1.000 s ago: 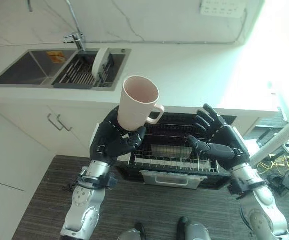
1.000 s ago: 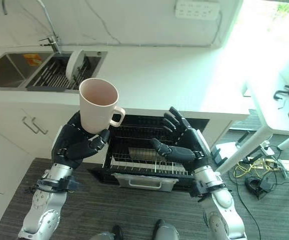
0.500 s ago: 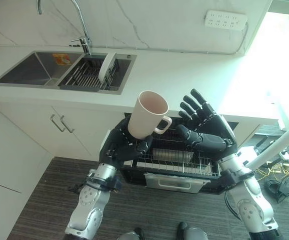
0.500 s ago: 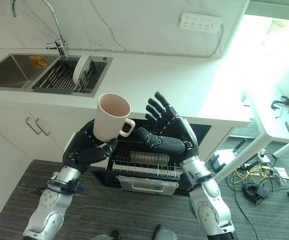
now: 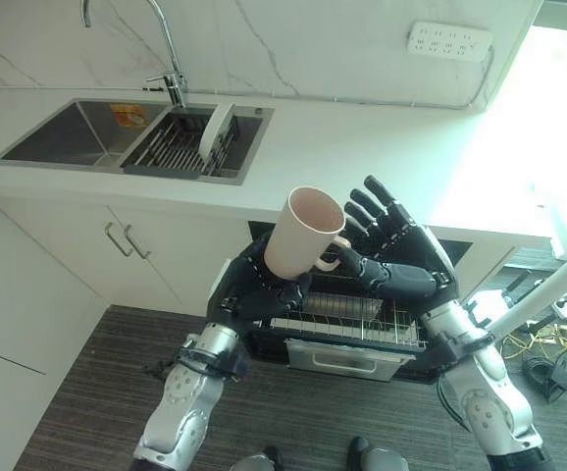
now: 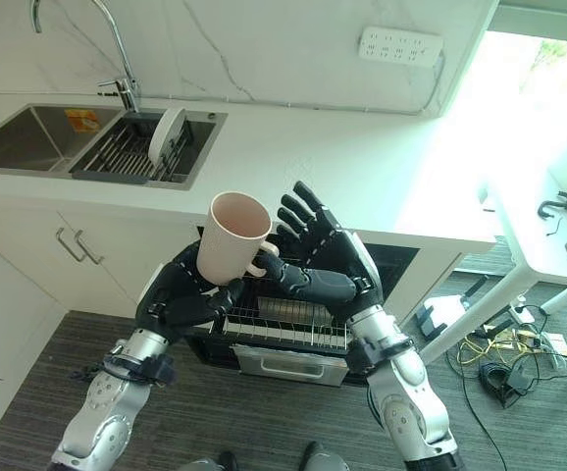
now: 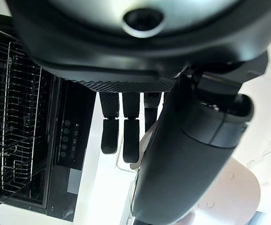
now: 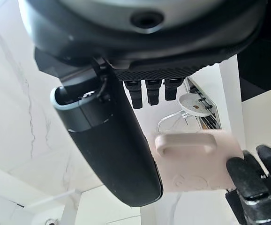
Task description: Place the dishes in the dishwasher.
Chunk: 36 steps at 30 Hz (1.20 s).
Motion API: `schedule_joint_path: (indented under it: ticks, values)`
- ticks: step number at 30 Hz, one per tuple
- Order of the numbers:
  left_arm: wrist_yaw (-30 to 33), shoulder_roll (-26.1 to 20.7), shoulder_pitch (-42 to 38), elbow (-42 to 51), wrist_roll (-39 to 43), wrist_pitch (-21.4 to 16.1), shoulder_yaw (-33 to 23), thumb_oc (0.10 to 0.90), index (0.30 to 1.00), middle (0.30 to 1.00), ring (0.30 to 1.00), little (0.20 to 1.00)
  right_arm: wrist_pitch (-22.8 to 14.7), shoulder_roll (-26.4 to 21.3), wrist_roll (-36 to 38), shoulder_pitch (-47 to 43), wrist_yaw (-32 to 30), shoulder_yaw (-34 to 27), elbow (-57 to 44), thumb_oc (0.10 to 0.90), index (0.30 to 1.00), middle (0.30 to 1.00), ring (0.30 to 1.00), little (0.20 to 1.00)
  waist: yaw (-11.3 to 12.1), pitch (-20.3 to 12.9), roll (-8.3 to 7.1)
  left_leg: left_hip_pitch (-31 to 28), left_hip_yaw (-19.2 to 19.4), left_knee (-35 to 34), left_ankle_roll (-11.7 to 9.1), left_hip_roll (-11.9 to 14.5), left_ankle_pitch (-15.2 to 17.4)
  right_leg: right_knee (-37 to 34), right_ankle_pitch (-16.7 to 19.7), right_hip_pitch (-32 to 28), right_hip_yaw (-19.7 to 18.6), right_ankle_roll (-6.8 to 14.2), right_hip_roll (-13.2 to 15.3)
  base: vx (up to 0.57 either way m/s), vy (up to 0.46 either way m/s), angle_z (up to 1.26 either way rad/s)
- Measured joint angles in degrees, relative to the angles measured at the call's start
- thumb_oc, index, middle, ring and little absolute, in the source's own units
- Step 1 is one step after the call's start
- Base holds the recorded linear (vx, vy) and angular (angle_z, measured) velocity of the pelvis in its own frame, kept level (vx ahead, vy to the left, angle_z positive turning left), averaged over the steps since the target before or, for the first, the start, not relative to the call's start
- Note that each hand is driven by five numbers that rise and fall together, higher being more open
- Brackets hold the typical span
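Nearest the robot, the left hand [image 5: 259, 291] is curled round the lower body of the mug [image 5: 301, 232], gripping it low so the rim and handle stand free above the fingers; the mug is upright, mouth open to the ceiling, held in the air over the front of the dishwasher rack [image 5: 347, 312]; just beside it the right hand [image 5: 401, 257] is spread, fingers straight and fanned, its thumb close against the mug's handle, which looks like a readying to take the mug or steady it, though contact cannot be confirmed; the mug is smooth, pale pink, a plain tapered cylinder with a thick looped handle, likely glazed and a little slippery against hard fingers; below, the rack is pulled out of the dark dishwasher [image 5: 438, 355], thin wire in rows, largely unfilled, so the mug has yet to go in; farther off runs the white worktop [image 5: 362, 147], glossy and stone-like; beyond it the steel sink [image 5: 73, 132] holds a ribbed drainer with a white plate [image 5: 215, 128] standing on edge, another dish probably awaiting its turn; behind rises the curved tap [image 5: 166, 44].
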<state>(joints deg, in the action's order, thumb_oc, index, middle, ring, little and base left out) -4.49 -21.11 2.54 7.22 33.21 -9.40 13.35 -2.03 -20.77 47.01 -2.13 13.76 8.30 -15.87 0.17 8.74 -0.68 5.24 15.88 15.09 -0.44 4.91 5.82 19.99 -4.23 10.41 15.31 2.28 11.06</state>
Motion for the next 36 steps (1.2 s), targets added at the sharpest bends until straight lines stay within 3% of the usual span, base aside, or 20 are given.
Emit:
schedule_joint_path:
  ticks: [30,31,32,33,36]
  values:
    - [-2.33,-0.03,-1.91,-0.02,-0.36,2.72,2.91,0.400,0.300,0.300,0.300,0.300,3.35,-0.33,0.41,-3.06,-1.34,3.39,0.00,0.800,0.900,0.900,0.900,0.900,0.10,-0.26,0.41,-0.34,0.41,-0.08,0.02,0.05,-0.13,0.11,0.16,-0.04,-0.42,-0.14,-0.10,-0.01,-0.001,-0.01]
    - [-2.34,-0.04,-1.90,-0.03,-0.36,2.88,2.91,0.400,0.300,0.300,0.300,0.300,3.53,-0.40,0.40,-3.06,-1.46,3.39,0.00,0.764,0.846,0.846,0.846,0.846,0.10,-0.26,0.41,-0.34,0.41,-0.07,0.02,0.05,-0.13,0.11,0.16,-0.03,-0.42,-0.14,-0.10,-0.03,-0.011,0.00]
    - [-2.37,-0.03,-1.90,-0.03,-0.37,3.02,2.93,0.400,0.300,0.300,0.300,0.300,3.63,-0.39,0.40,-3.06,-1.60,3.40,0.00,0.524,0.486,0.486,0.486,0.486,0.11,-0.26,0.41,-0.34,0.41,-0.07,0.02,0.05,-0.13,0.11,0.16,-0.03,-0.42,-0.14,-0.10,-0.03,-0.013,0.00]
    - [-2.43,-0.03,-1.90,-0.03,-0.38,3.04,2.95,0.400,0.300,0.300,0.300,0.300,3.72,-0.37,0.40,-3.06,-1.70,3.38,0.00,0.400,0.300,0.300,0.300,0.300,0.11,-0.26,0.41,-0.34,0.41,-0.07,0.02,0.05,-0.14,0.12,0.16,-0.04,-0.42,-0.14,-0.10,0.00,0.000,0.00]
    - [-3.07,-0.09,-1.90,-0.01,-0.35,3.03,3.07,0.400,0.300,0.300,0.300,0.300,4.19,-0.71,0.31,-3.06,-2.11,2.85,0.08,0.400,0.300,0.300,0.300,0.300,0.14,-0.28,0.41,-0.34,0.41,-0.06,0.02,0.05,-0.14,0.13,0.16,-0.04,-0.42,-0.14,-0.09,0.00,0.000,0.00]
